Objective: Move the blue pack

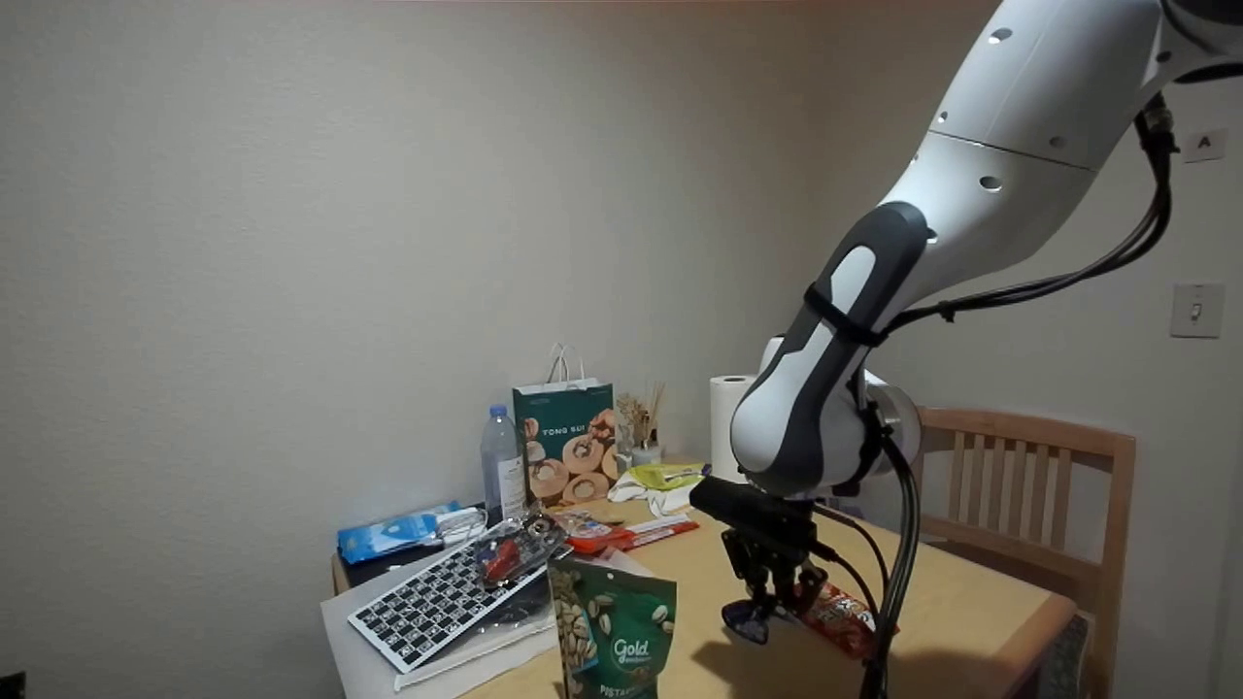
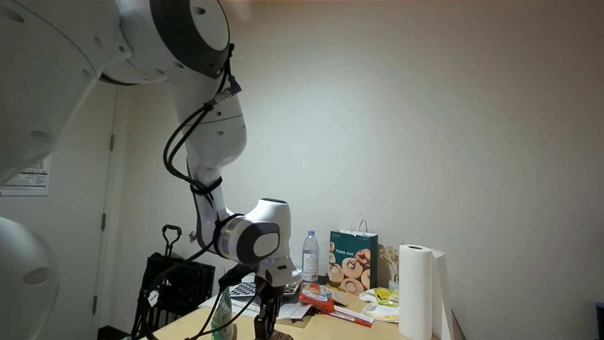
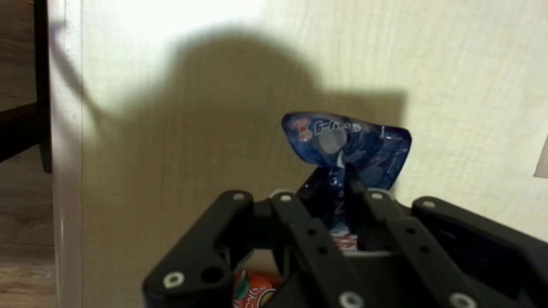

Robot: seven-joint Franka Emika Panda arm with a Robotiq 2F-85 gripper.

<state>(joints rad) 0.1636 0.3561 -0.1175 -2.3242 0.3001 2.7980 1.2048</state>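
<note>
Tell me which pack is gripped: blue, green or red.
The blue pack, pinched in the gripper; the nearby red pack lies on the table, the green pack stands apart.

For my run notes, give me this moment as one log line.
gripper: shut on blue pack | pack: bunched at grip | red packet: on table | release: pending

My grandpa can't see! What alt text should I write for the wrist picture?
A black end effector pinches and bunches up a glossy blue plastic packet over a pale wood-grain table. A red printed packet partly shows at the bottom edge, and a dark shadow falls across the table.
</note>
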